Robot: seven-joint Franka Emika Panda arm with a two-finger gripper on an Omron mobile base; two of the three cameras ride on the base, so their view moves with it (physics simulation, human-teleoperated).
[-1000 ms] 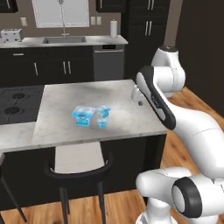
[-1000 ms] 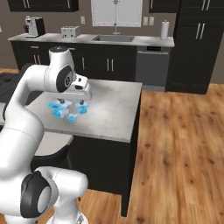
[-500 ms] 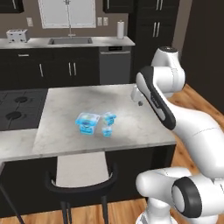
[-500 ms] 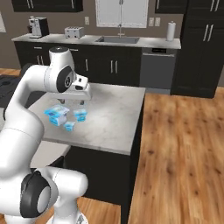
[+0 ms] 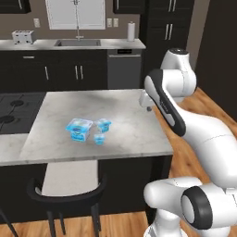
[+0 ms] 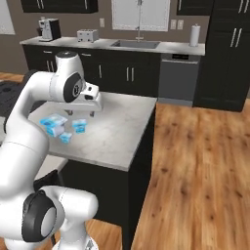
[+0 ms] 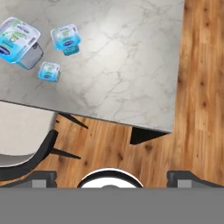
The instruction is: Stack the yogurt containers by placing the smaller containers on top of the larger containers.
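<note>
A dark chair [image 5: 60, 196] stands nearest, tucked against the near edge of the marble island [image 5: 125, 134]. On the island's left half sit three blue cups, all separate, none stacked: the tiny cup [image 5: 98, 138] nearest, the large cup [image 5: 79, 128] to the left and the medium cup [image 5: 103, 125] just right of it and slightly farther. All upright, close together but apart, as far as can be told. The gripper [image 5: 146, 102] hangs high by the island's near edge, toward its right corner, well apart from the cups, jaws spread wide, nothing between them. Judgement: no stacking done; both smaller cups remain to be lifted, medium onto large, then tiny on top. Far behind: counter with sink [image 5: 77, 42], toaster [image 5: 21, 36], paper towel roll [image 5: 131, 31].
</note>
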